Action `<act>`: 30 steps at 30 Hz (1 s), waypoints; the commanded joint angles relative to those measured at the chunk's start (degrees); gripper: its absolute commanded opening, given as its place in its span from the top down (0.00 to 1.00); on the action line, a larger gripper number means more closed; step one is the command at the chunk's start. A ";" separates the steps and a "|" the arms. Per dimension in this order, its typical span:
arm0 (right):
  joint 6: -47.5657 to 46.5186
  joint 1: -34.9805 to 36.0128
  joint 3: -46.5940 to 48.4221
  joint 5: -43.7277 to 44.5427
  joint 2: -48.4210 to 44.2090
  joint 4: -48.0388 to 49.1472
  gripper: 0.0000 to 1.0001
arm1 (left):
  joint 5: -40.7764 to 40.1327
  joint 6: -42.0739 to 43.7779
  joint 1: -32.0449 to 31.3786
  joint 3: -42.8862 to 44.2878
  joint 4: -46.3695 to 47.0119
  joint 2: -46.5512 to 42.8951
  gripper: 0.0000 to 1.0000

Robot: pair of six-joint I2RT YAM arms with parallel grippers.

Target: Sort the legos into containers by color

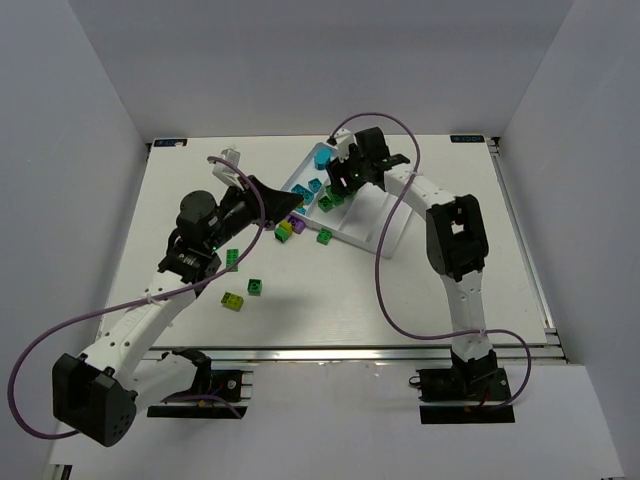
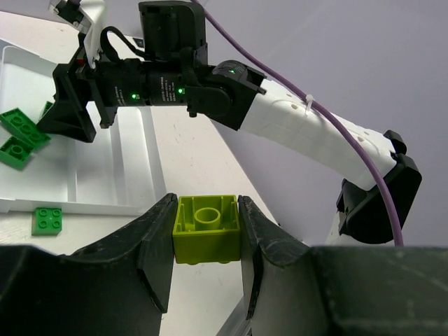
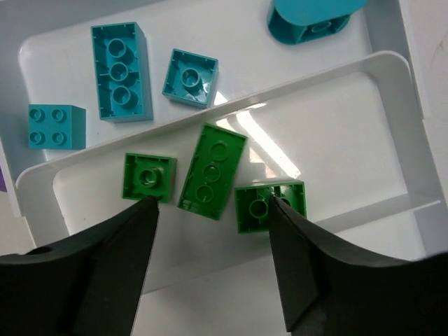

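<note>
left pincer (image 2: pixel 205 210) clamped on yellow-green brick (image 2: pixel 206 229) near tray (image 2: pixel 133 154); next: release into own compartment, which one unclear. right pincer (image 3: pixel 213 206) apart, empty, over green bricks (image 3: pixel 212 171).

The tray (image 1: pixel 365 222) lies slanted at the back middle of the surface (image 1: pixel 340 300). The right hand (image 1: pixel 338 185) hangs over the tray's left end. Below it, three bricks (image 3: pixel 211 171) lie side by side in one compartment, and four other bricks (image 3: pixel 120 70) lie in the next compartment, farther back. The left hand (image 2: pixel 206 206) is just left of the tray, with a held brick (image 2: pixel 206 229) between its fingers. A few near bricks (image 1: pixel 284 230) lie just in front of the tray. Three loose bricks (image 1: pixel 255 287) lie on the surface closer to the arms, left of the middle.
</note>
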 commanded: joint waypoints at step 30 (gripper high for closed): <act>-6.53 -20.31 -23.41 -35.63 -34.85 -11.79 0.25 | -0.19 8.27 -9.87 35.29 -18.82 48.52 0.97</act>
